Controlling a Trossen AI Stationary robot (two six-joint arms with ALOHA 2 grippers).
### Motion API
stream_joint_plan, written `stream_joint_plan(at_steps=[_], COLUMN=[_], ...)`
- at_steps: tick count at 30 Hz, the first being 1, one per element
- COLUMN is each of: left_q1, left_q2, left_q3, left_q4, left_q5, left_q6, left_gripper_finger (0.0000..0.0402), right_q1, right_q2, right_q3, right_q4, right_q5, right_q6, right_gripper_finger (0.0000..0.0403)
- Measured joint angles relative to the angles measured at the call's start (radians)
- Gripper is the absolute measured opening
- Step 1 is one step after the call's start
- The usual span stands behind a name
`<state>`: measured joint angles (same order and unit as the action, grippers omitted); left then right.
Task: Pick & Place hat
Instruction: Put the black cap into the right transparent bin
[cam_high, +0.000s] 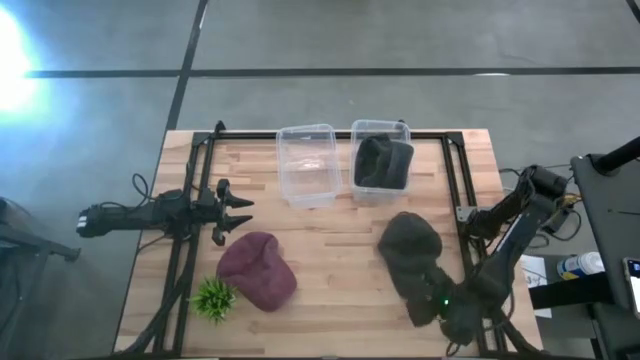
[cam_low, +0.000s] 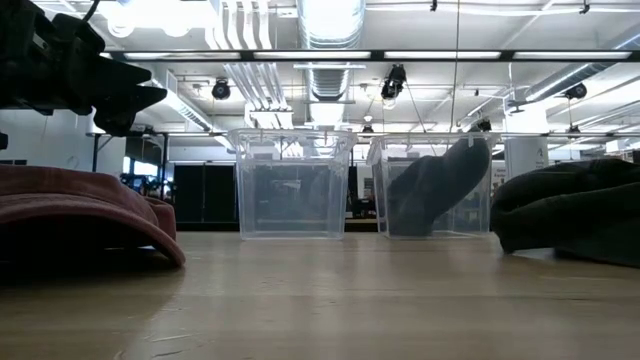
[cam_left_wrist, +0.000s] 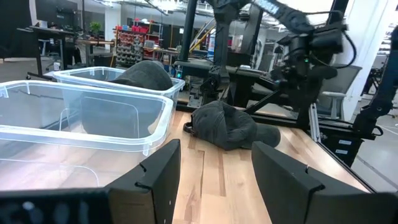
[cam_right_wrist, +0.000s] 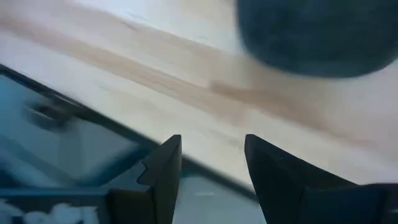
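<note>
A maroon hat (cam_high: 257, 270) (cam_low: 80, 205) lies flat on the wood near the table's near-left side. A dark grey hat (cam_high: 410, 250) (cam_left_wrist: 227, 124) (cam_low: 575, 210) lies at the near right. Another dark hat (cam_high: 382, 162) (cam_low: 435, 185) leans inside the right clear bin (cam_high: 380, 130). My left gripper (cam_high: 245, 213) (cam_left_wrist: 214, 149) hovers open at the left, beyond the maroon hat, its fingers pointing right. My right gripper (cam_high: 440, 318) (cam_right_wrist: 211, 146) is open over the near table edge, beside the grey hat's near end (cam_right_wrist: 311, 37), with nothing between its fingers.
An empty clear bin (cam_high: 307, 165) (cam_low: 290, 185) stands left of the bin with the hat, both at the far middle. A small green plant (cam_high: 213, 298) sits at the near-left corner. Black frame rails (cam_high: 190, 200) run along both table sides. Bare wood (cam_high: 335, 260) lies between the hats.
</note>
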<state>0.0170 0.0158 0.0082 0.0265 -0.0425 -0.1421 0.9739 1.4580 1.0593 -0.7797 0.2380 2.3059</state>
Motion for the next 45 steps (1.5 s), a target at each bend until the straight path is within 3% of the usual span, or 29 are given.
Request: stream_joint_plan(at_steps=[3, 5, 14, 24, 30, 34, 37, 41, 43, 45], left_q1=[0.0, 0.0, 0.0, 0.0, 0.0, 0.0, 0.0, 0.0, 0.0, 0.0], left_q2=[0.0, 0.0, 0.0, 0.001, 0.001, 0.001, 0.001, 0.001, 0.001, 0.001], left_q3=[0.0, 0.0, 0.0, 0.0, 0.0, 0.0, 0.0, 0.0, 0.0, 0.0], left_q4=[0.0, 0.0, 0.0, 0.0, 0.0, 0.0, 0.0, 0.0, 0.0, 0.0], left_q5=[0.0, 0.0, 0.0, 0.0, 0.0, 0.0, 0.0, 0.0, 0.0, 0.0], left_q6=[0.0, 0.0, 0.0, 0.0, 0.0, 0.0, 0.0, 0.0, 0.0, 0.0], left_gripper_finger=[0.0193, 0.0193, 0.0193, 0.0193, 0.0193, 0.0193, 0.0193, 0.0193, 0.0193, 0.0193], right_q1=[-0.001, -0.027, -0.205, -0.41, -0.439, -0.45, -0.473, -0.485, -0.485, -0.485], right_q2=[-0.056, -0.071, -0.148, -0.047, 0.058, 0.125, 0.188, 0.279, 0.302, 0.301], right_q3=[-0.116, -0.155, -0.145, -0.174, -0.22, -0.241, -0.245, -0.24, -0.219, -0.198], right_q4=[0.186, 0.197, -0.282, -0.269, -0.052, 0.215, 0.481, 0.847, 0.911, 0.907], right_q5=[0.093, 0.154, 0.225, 0.173, 0.123, 0.098, -0.004, -0.222, -0.286, -0.282], right_q6=[0.014, -0.007, -0.098, -0.41, -0.485, -0.587, -0.769, -1.051, -1.077, -1.069], right_gripper_finger=[0.0173, 0.0173, 0.0172, 0.0162, 0.0161, 0.0161, 0.016, 0.0154, 0.015, 0.0145])
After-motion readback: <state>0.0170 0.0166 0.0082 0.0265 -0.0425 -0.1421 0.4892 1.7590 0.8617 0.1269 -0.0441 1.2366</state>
